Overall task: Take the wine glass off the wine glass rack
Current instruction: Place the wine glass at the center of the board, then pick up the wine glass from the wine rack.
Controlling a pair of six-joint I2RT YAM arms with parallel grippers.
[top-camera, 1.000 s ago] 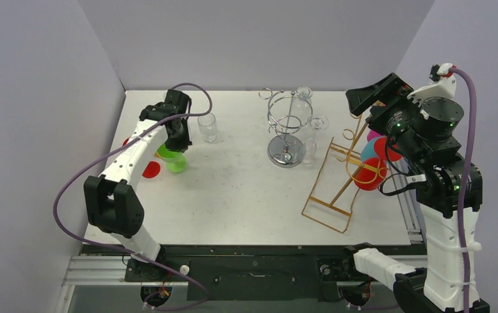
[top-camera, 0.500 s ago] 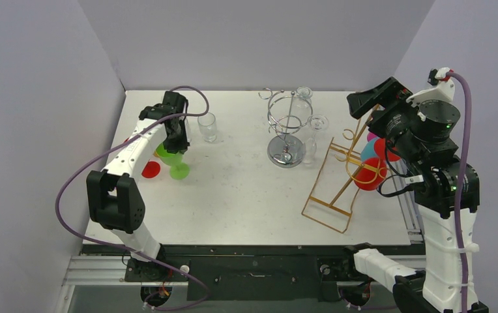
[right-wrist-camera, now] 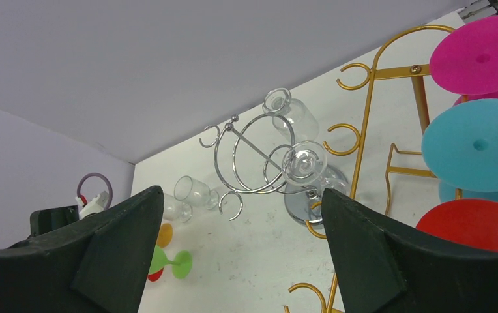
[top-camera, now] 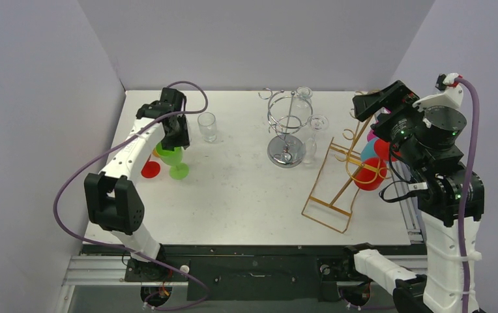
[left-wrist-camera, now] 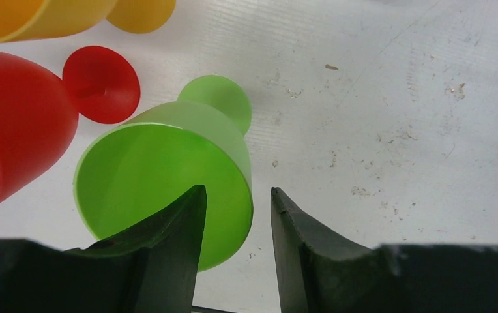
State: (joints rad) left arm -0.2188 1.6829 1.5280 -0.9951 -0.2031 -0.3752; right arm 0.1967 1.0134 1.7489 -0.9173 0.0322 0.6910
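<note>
Left gripper (left-wrist-camera: pixel 236 192): jaws just parted from tight pinch, now partly open astride rim of green wine glass (left-wrist-camera: pixel 161 176), no squeeze visible. Glass lower than a second ago, foot on table (top-camera: pixel 246 195), left of chrome rack (top-camera: pixel 285 124). Judged: release under way, glass already off rack. Right of chrome rack: gold rack (right-wrist-camera: pixel 421 98), coloured glasses (right-wrist-camera: pixel 481 143) hanging. Right gripper (right-wrist-camera: pixel 241 192) there too, wide open, empty.
</note>
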